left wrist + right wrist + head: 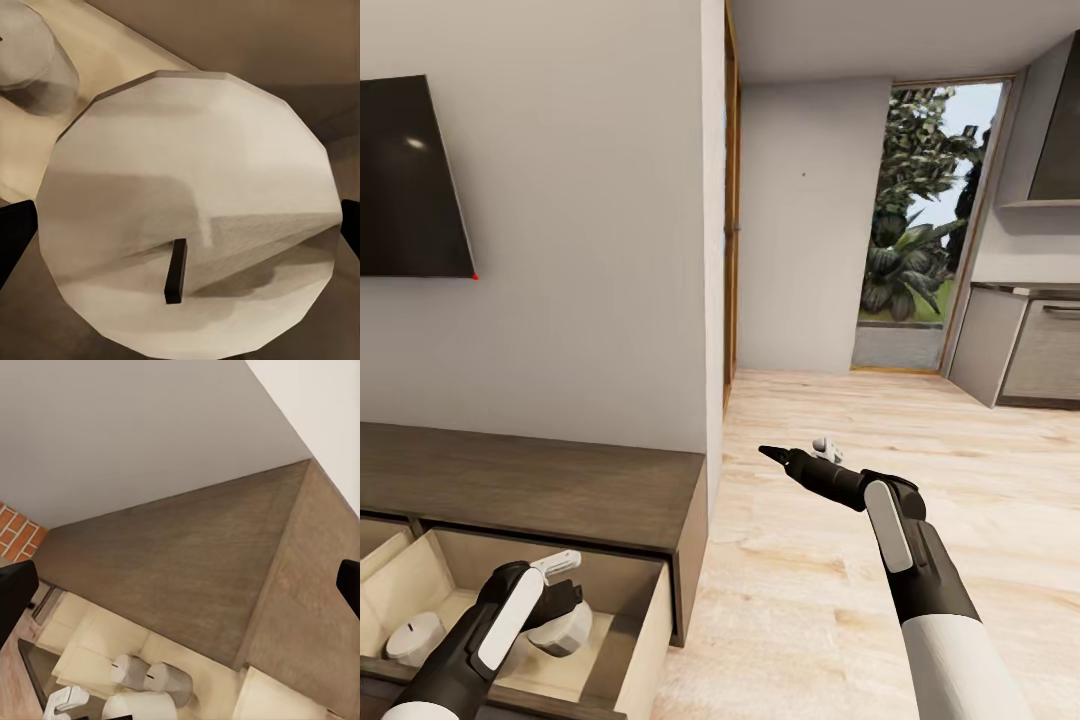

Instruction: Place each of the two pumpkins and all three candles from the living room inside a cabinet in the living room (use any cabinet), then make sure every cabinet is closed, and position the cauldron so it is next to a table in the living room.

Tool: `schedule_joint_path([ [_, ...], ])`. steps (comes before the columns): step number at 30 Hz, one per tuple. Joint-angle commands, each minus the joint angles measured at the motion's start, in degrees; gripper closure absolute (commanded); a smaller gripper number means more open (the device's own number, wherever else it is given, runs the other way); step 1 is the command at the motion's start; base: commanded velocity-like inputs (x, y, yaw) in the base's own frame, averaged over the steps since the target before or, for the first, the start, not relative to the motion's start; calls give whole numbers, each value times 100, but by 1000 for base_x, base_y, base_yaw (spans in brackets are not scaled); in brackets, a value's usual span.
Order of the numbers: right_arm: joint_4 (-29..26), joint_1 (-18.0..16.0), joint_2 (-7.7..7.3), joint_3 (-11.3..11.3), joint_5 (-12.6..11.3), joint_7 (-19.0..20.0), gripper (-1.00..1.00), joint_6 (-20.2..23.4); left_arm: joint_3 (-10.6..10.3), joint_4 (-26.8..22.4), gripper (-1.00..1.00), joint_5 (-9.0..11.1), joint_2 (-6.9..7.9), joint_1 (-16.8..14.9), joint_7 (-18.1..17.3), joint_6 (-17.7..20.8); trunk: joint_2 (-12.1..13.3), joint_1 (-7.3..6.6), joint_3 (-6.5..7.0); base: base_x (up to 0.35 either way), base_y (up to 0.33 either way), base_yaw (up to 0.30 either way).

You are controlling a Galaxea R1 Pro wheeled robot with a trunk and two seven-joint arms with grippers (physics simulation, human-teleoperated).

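While the robot stands at the end of a long, low, dark brown cabinet (pixel 540 490) against a pale wall, its left pincer (pixel 565 590) reaches down into an open drawer (pixel 630 570) with pale wood insides. A thick cream-white candle (pixel 187 202) with a short black wick sits between the left pincer's dark fingertips (pixel 15 229), which show at either side of it. From the wrist view they appear to hold it, so the pincer reads as closed on the candle. More candles rest in the same drawer: one (pixel 415 637) lies toward the drawer's front left, and the right wrist view looks down on several pale cylinders there.

The right pincer (pixel 792 455) hangs over bare wooden floor (pixel 830 600), well apart from the cabinet. It carries nothing, and its fingertips stand wide apart.

The step in hand seems to be setting this candle down. Doing it well means lowering it until its base meets the drawer floor, upright and apart from its neighbour, then opening and lifting straight up.

The drawer's front edge and right wall stand close to the left arm, so a sideways exit risks a knock. Open floor lies to the right, toward a bright doorway (pixel 925 220). A dark television (pixel 405 180) hangs on the wall above.
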Motion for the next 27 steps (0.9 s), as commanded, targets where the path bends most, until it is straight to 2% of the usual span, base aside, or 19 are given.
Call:
schedule_joint_path([
  [1,0,-5,7,-21,27,41,-100,34,-19,-7,100,53,5,-3,49,8,-3,-1,-7,3,6,0],
  [7,10,-5,3,-13,102,54,-100,30,-27,-59,100,52,3,-3,49,8,-3,-1,-7,1,1,0],
  [13,64,-5,7,-16,52,56,-100,25,-28,-69,100,52,3,-3,49,8,-3,-1,-7,0,0,0],
  [20,42,-5,3,-21,26,43,-100,33,-41,-76,100,60,3,-3,49,8,-12,17,-162,0,0,0],
  [22,21,-5,5,-21,26,37,-100,40,-87,-76,100,60,3,-3,49,8,-15,22,-206,0,0,0],
  [23,6,-5,2,-21,23,31,-100,82,-215,-75,100,60,3,-3,49,-11,-16,25,-228,0,0,0],
  [27,6,-5,4,-21,19,64,-100,86,-260,-75,100,60,3,-3,49,-100,-22,35,-317,0,0,0],
])
